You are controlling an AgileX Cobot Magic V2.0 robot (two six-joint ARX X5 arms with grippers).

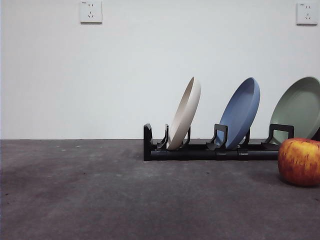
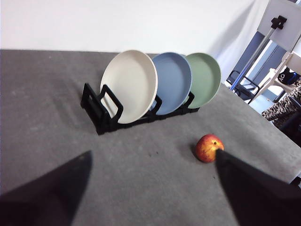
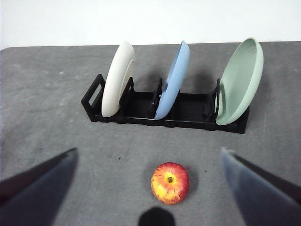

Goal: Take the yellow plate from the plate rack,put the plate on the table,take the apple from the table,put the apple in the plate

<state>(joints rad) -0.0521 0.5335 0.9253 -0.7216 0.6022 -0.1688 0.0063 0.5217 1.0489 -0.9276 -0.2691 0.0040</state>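
Cream and matte, the yellow plate [image 1: 185,114] stands on edge in the end slot of the plate rack [image 1: 200,150], propped by hooked prongs so its rim is free to be gripped from above. It leans toward the blue plate [image 1: 241,113] in the next slot, its concave face turned the other way, its disc rising steeply from the rack. The pale green plate [image 1: 299,107] fills the far slot. The apple [image 3: 170,182] sits on the table [image 1: 100,195] in front of the rack, well apart from it, dimpled top up (nearer the green plate's end in the front view). The left gripper [image 2: 150,188] and right gripper [image 3: 148,188] both hang back from the rack, jaws spread wide and holding nothing. By this showing, the task has not begun.
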